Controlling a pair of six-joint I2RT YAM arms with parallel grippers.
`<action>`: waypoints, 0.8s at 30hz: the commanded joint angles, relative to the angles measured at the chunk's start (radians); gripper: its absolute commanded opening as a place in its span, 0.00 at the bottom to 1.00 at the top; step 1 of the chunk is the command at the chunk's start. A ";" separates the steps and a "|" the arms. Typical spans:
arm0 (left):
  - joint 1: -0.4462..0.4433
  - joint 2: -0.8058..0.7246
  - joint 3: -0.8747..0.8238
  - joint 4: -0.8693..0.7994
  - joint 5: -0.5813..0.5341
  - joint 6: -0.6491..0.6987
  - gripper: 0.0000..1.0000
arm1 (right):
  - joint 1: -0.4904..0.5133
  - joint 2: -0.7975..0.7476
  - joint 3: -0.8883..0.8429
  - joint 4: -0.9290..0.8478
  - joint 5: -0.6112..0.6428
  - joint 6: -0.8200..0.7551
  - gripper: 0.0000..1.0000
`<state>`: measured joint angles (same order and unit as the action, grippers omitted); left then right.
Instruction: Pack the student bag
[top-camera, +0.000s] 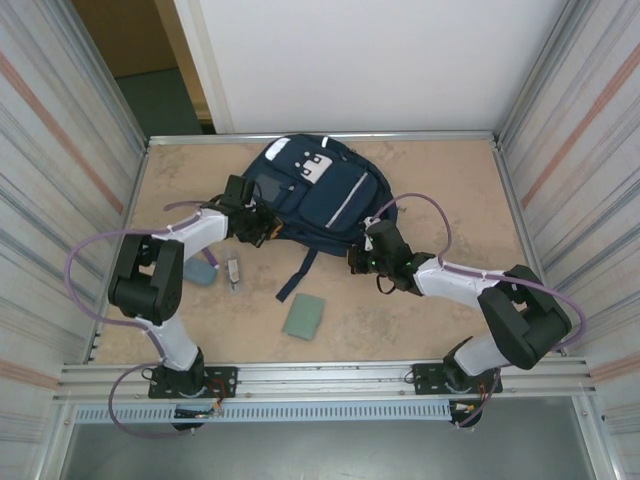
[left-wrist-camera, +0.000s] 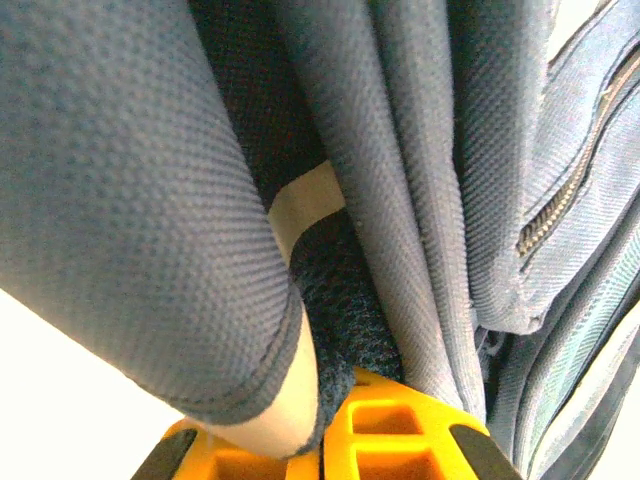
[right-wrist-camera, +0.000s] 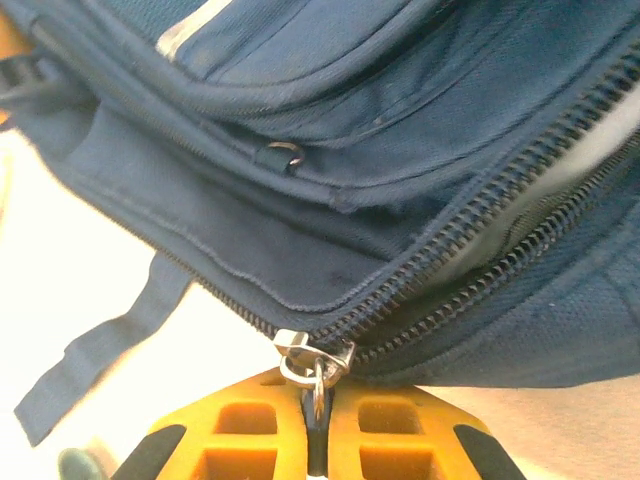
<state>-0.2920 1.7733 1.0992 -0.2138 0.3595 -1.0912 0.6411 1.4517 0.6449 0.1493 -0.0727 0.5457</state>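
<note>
Navy-blue striped fabric backpack (top-camera: 320, 190) lies on the desk (top-camera: 455, 195); left gripper (left-wrist-camera: 322, 440) is clenched on its fabric edge, right gripper (right-wrist-camera: 315, 432) is pinching the silver zipper pull (right-wrist-camera: 314, 364).

No writing, brand, number or sign could be read anywhere. The white patch (top-camera: 312, 168) on the backpack (top-camera: 335, 200) carried a few dark marks, too small to make out as letters.

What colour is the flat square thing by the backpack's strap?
Pale green; the flat square thing shows best in the top external view.
</note>
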 joint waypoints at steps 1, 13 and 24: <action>0.051 0.083 0.107 0.062 0.040 0.142 0.08 | -0.001 -0.006 0.030 -0.037 -0.048 -0.008 0.00; 0.092 0.068 0.280 -0.135 0.063 0.330 0.39 | 0.089 0.221 0.281 0.040 -0.131 0.207 0.00; 0.021 -0.179 -0.065 -0.046 0.109 0.166 0.47 | 0.158 0.358 0.404 0.036 -0.154 0.170 0.00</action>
<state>-0.2508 1.6043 1.0649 -0.2882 0.4286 -0.8814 0.7853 1.7878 1.0023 0.1589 -0.2035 0.7250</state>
